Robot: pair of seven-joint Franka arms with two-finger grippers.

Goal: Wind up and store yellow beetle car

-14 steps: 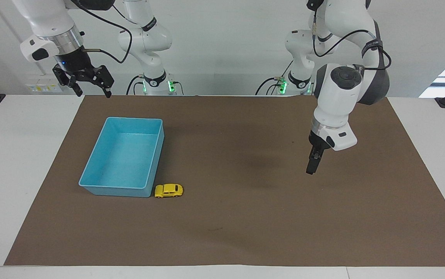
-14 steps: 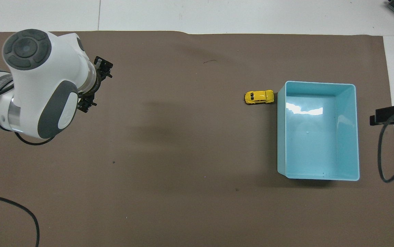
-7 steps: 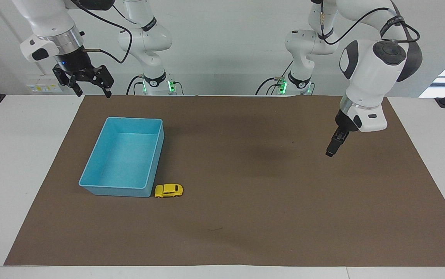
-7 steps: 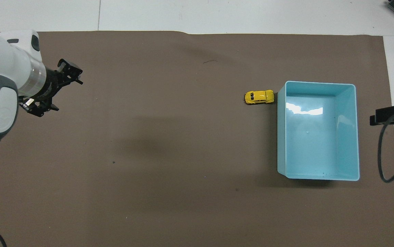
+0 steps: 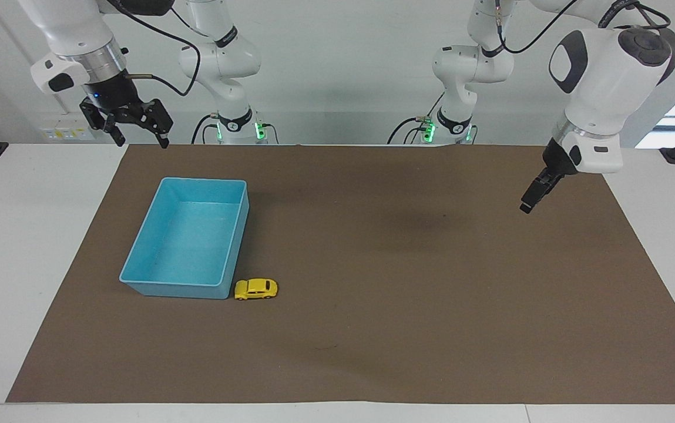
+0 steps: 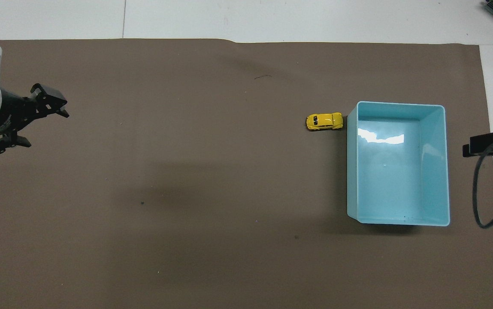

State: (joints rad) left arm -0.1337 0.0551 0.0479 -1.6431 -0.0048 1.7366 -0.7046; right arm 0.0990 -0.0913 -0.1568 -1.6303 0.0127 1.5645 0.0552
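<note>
The yellow beetle car (image 5: 255, 289) (image 6: 324, 121) stands on the brown mat, right beside the light-blue bin (image 5: 170, 290) (image 6: 400, 180). It sits at the bin's corner farthest from the robots, on the side toward the left arm's end. Nothing lies in the bin. My left gripper (image 5: 528, 202) (image 6: 45, 128) hangs open and holding nothing, over the mat near the left arm's end of the table. My right gripper (image 5: 139, 136) waits open in the air over the mat's edge at the right arm's end, close to the bin.
The brown mat (image 5: 402, 294) (image 6: 207, 171) covers most of the white table. A black cable (image 6: 480, 193) from the right arm hangs beside the bin at the right arm's end.
My left arm has swung away from the mat's middle toward its own end of the table and risen. The car, the bin and the right arm have not moved.
</note>
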